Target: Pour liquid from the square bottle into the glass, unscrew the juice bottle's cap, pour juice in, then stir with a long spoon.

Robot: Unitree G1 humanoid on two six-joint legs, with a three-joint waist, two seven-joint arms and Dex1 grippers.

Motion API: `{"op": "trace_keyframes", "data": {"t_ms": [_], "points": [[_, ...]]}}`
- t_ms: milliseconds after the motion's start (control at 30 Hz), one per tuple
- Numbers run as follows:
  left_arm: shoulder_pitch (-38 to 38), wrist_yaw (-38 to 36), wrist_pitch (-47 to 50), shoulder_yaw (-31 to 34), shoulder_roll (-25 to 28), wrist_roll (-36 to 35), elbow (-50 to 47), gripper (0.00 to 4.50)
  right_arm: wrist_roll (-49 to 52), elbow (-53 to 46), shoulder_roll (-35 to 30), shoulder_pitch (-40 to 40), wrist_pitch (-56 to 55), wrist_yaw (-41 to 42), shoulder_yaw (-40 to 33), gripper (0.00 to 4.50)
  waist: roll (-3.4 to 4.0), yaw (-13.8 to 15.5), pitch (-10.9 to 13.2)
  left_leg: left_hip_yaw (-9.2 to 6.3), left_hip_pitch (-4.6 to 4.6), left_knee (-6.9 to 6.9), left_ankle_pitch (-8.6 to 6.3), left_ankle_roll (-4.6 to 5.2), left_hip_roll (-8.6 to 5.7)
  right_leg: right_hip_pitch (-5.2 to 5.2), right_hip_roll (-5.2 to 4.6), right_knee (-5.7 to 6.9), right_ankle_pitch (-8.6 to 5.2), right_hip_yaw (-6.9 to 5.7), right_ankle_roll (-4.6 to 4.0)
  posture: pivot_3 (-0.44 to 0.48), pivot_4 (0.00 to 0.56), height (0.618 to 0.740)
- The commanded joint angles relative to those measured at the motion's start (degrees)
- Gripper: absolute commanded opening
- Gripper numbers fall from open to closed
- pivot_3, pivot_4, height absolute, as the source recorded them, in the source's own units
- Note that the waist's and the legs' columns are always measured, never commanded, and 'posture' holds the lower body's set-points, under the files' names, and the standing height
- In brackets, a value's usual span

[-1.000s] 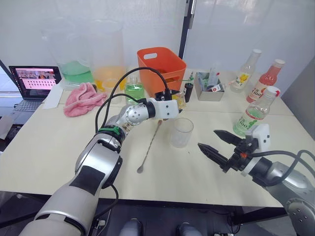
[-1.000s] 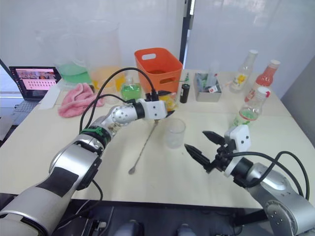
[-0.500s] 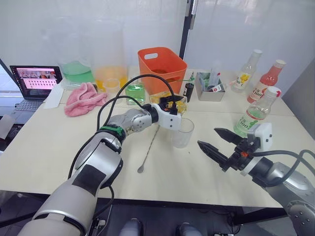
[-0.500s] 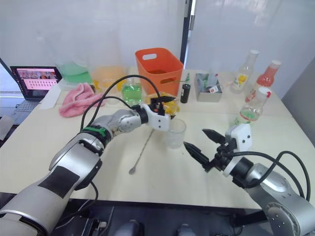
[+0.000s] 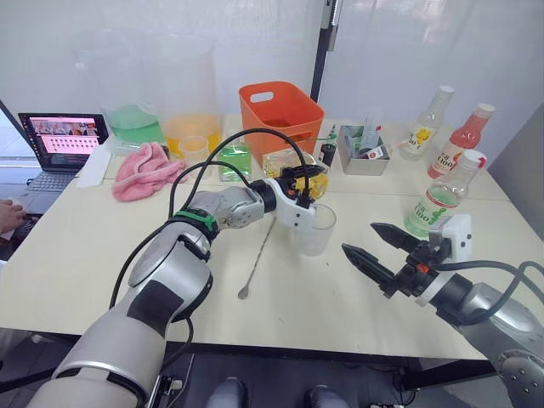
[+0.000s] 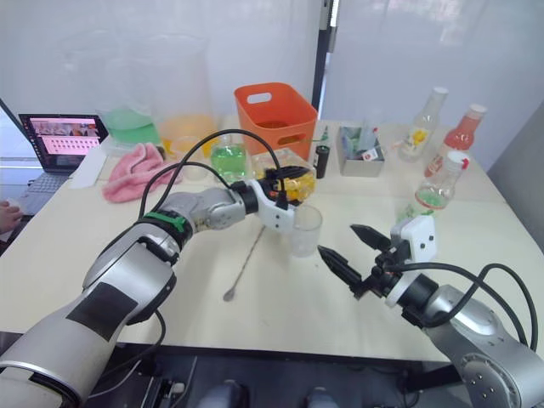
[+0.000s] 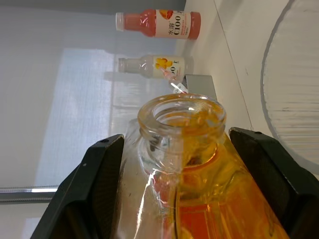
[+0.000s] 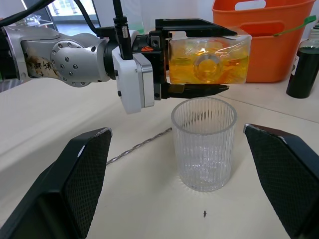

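Two bottles (image 5: 446, 140) behind juice bottle (image 5: 438, 197)

The room was bright and evenly lit, and daylight seemed to come through the pale translucent panels (image 5: 408, 51) behind my table (image 5: 76, 255), which carried only soft, faint shadows. In my left wrist view the square bottle (image 7: 189, 164) glowed amber, backlit, with its near glass blurred.
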Motion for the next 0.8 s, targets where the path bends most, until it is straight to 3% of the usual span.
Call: {"op": "trace_keyframes", "data": {"t_ms": [33,800], "points": [[-4.82,4.79,-0.28,0.18,0.67,0.07,-2.19,2.94,1.08,-1.67,-0.52,-0.63,-1.1,0.01,-2.12,4.49,0.0,0.0,0.0,0.0,0.0,0.0,0.0,0.0,0.0,0.0,0.0,0.0,0.0,0.0,0.0,0.0,0.15,0.739],[-6.21,9.85,1.28,-2.79,1.04,2.92,-1.65,2.94,1.17,-1.33,-0.63,-1.04,-1.06,-0.02,-1.81,4.49,0.0,-0.02,0.0,0.0,0.0,0.0,0.0,0.0,-0.01,0.0,-0.01,0.04,0.0,0.0,0.0,0.0,0.15,0.739]]}}
